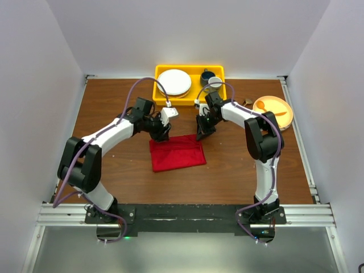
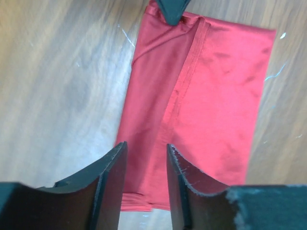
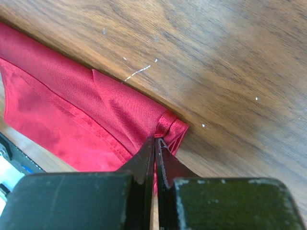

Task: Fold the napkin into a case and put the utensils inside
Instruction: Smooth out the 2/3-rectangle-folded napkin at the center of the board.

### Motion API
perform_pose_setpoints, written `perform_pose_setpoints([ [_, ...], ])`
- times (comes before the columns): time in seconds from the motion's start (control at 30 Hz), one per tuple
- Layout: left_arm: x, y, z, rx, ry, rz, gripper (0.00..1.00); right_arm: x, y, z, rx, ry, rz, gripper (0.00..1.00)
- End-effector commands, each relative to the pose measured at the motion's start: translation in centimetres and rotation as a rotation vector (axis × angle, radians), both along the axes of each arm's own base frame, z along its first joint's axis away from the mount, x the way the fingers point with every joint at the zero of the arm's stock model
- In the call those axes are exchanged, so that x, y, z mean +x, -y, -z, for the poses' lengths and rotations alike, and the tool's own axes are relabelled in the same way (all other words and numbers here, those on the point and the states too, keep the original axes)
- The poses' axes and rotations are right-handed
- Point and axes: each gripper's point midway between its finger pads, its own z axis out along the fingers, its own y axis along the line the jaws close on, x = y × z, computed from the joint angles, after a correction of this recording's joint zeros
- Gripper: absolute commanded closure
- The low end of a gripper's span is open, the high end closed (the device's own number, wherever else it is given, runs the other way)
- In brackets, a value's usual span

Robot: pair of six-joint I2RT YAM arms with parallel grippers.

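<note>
The red napkin (image 1: 177,153) lies folded in a rectangle on the wooden table, with a hem seam along it (image 2: 211,96). My left gripper (image 1: 161,135) hovers over its far left corner, jaws open and empty, cloth showing between them (image 2: 146,153). My right gripper (image 1: 202,133) is at the far right corner, shut on a pinch of the napkin's folded corner (image 3: 155,141). Its tip shows in the left wrist view (image 2: 171,12). A gold spoon (image 1: 265,107) lies on the orange plate (image 1: 282,120) at the right.
A yellow tray (image 1: 190,67) at the back holds white plates (image 1: 174,81) and two cups (image 1: 209,78). A small gold-brown thing (image 1: 248,102) lies beside the orange plate. White walls close in both sides.
</note>
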Motion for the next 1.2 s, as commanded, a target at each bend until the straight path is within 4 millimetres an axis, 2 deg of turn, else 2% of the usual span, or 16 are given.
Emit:
perform_pose_setpoints([
  [0.0, 0.0, 0.8, 0.7, -0.151, -0.208, -0.178, 0.61, 0.6, 1.6, 2.4, -0.093, 0.062, -0.023, 1.0],
  [0.07, 0.8, 1.0, 0.7, -0.213, -0.258, -0.236, 0.66, 0.6, 1.6, 2.5, -0.095, 0.065, -0.023, 1.0],
  [0.23, 1.7, 0.3, 5.4, -0.182, -0.41, -0.362, 0.68, 0.4, 1.7, 2.9, -0.102, 0.056, -0.02, 1.0],
  [0.4, 1.3, -1.6, 10.4, -0.03, -0.49, -0.406, 0.73, -0.4, 2.0, 3.2, -0.106, 0.033, -0.013, 1.0],
  [0.5, 2.5, -2.7, 11.4, 0.036, -0.448, -0.406, 0.75, -1.0, 2.1, 2.9, -0.096, 0.024, -0.01, 0.99],
  [0.57, 3.1, -3.0, 11.1, 0.036, -0.412, -0.364, 0.74, -1.1, 2.0, 2.5, -0.089, 0.031, -0.011, 0.99],
  [0.63, 3.4, -2.4, 9.5, 0.0, -0.342, -0.292, 0.67, -1.0, 2.1, 2.4, -0.089, 0.033, -0.009, 0.99],
  [0.67, 2.4, -2.2, 9.0, -0.024, -0.309, -0.213, 0.64, -1.0, 2.1, 2.3, -0.091, 0.036, -0.011, 0.99],
  [0.7, 2.6, -2.0, 6.7, -0.053, -0.229, -0.178, 0.59, -0.9, 2.1, 2.4, -0.094, 0.038, -0.011, 0.99],
  [0.77, 2.4, -2.0, 3.9, -0.071, -0.075, -0.094, 0.55, -1.0, 2.1, 2.5, -0.096, 0.032, -0.01, 0.99],
  [0.87, 2.0, -2.2, 1.6, -0.005, 0.102, -0.023, 0.5, -0.9, 2.0, 2.4, -0.09, 0.031, -0.007, 0.98],
  [0.93, 0.8, -1.2, 1.5, 0.05, 0.172, 0.06, 0.5, -0.6, 1.9, 2.1, -0.082, 0.038, -0.005, 0.96],
  [0.97, 0.1, -1.4, 2.1, 0.094, 0.195, 0.072, 0.5, -0.6, 1.8, 2.0, -0.08, 0.036, -0.008, 0.96],
  [1.0, -0.8, -0.5, 2.4, 0.114, 0.218, 0.117, 0.5, -0.5, 1.8, 1.8, -0.08, 0.039, -0.006, 0.95],
  [1.1, -2.0, 0.2, 3.7, 0.191, 0.325, 0.197, 0.49, -0.4, 1.7, 1.7, -0.081, 0.038, -0.007, 0.92],
  [1.17, -1.5, 0.5, 3.9, 0.231, 0.41, 0.215, 0.48, -0.4, 1.7, 1.7, -0.082, 0.036, -0.009, 0.92],
])
